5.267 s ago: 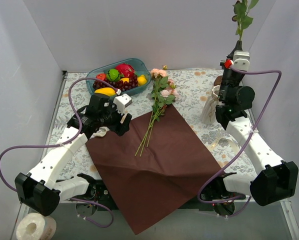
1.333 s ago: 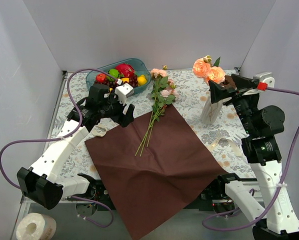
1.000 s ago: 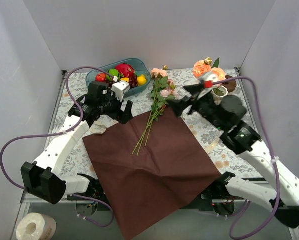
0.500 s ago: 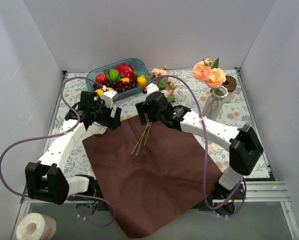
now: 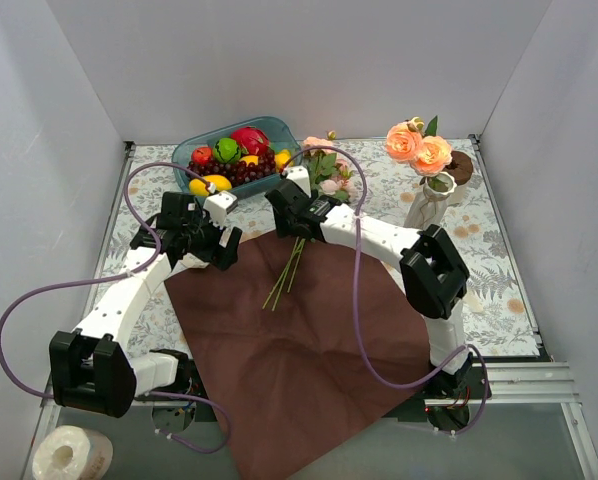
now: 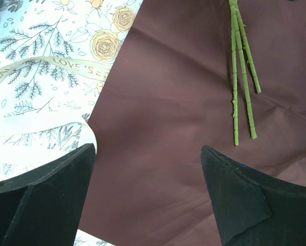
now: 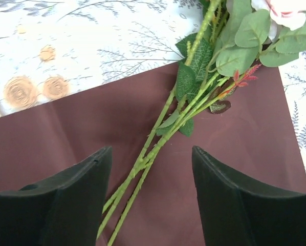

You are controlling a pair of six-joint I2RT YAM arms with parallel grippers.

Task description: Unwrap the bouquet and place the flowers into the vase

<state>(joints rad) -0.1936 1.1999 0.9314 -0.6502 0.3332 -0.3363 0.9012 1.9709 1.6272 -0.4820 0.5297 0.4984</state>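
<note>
Hovering over flowers (image 7: 190, 84) on maroon paper (image 7: 66, 133): right tool (image 7: 151, 156), jaws apart.

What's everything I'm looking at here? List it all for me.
paper: one sheet, maroon, spread flat mid-table
flowers: three green stems showing, pink blooms, lying across paper's far edge
vase: one, white, far right, holding two peach roses
ring: one, brown, behind vase
bowl: one, teal, far left, full of mixed fruit
ribbon: one, cream, on tablecloth left of paper
tablecloth: one, white floral print, covering table
roll: one, white, off the table's near left corner
left end effector: one, black, open, over paper's left edge
right end effector: one, black, open, straddling the stems
</note>
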